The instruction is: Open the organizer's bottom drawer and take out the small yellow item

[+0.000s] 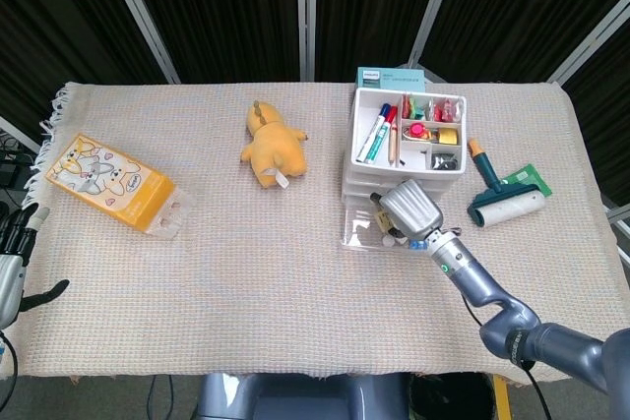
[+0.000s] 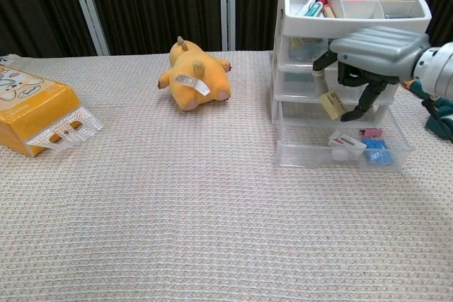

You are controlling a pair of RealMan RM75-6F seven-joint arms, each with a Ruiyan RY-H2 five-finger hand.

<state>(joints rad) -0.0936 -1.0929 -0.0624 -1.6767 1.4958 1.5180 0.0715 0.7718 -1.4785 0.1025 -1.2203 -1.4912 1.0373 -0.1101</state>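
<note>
Bottom drawer point(image 2: 340, 152) of organizer point(image 2: 347, 54) pulled open toward 6 o'clock. Right hand point(image 2: 364, 58) above drawer, pinching small yellow item point(image 2: 331, 105) between thumb and fingers; item clear of drawer, in front of middle tier. Left hand point(image 1: 12, 263) at tabletop point(image 1: 256, 263) edge, 9 o'clock, fingers spread, holding nothing. Advice: keep pinch firm, withdraw toward 6 o'clock, avoid clipping drawer front or white piece point(image 2: 345, 143) inside, set down on bare cloth.

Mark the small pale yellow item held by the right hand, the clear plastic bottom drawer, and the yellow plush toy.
small pale yellow item point(image 2: 331, 105), chest view, its flat face below the fingers.
clear plastic bottom drawer point(image 2: 311, 155), chest view, its front wall.
yellow plush toy point(image 1: 273, 150), head view, its body.
</note>
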